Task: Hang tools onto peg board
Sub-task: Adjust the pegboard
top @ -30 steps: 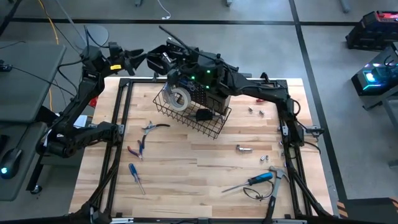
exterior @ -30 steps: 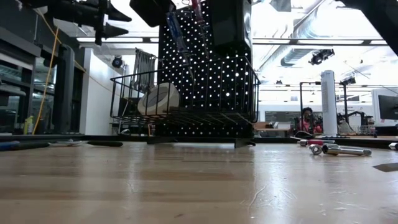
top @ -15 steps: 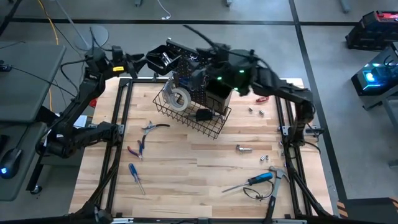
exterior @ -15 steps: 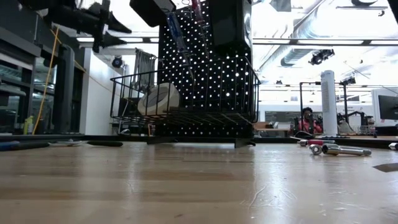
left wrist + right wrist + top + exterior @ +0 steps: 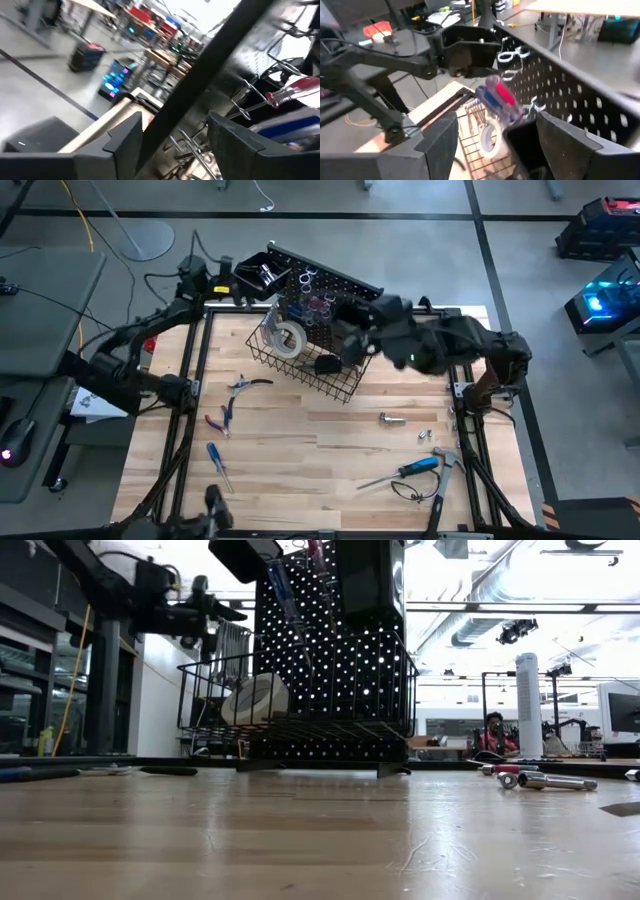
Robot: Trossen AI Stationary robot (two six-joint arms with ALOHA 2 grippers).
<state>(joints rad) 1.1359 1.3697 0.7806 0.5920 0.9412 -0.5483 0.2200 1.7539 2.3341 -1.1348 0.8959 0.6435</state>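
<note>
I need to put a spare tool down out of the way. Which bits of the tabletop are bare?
Bare wood lies in the middle of the table, between the blue screwdriver and the hammer. It is crowded under the wire basket and by the red pliers.

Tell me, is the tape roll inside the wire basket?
Yes. The white tape roll leans inside the black wire basket on the peg board.

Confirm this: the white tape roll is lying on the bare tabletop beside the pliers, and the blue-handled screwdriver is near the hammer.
Not quite. The white tape roll sits in the wire basket on the peg board, not on the tabletop; the high view shows it. The blue-handled screwdriver does lie near the hammer.
</note>
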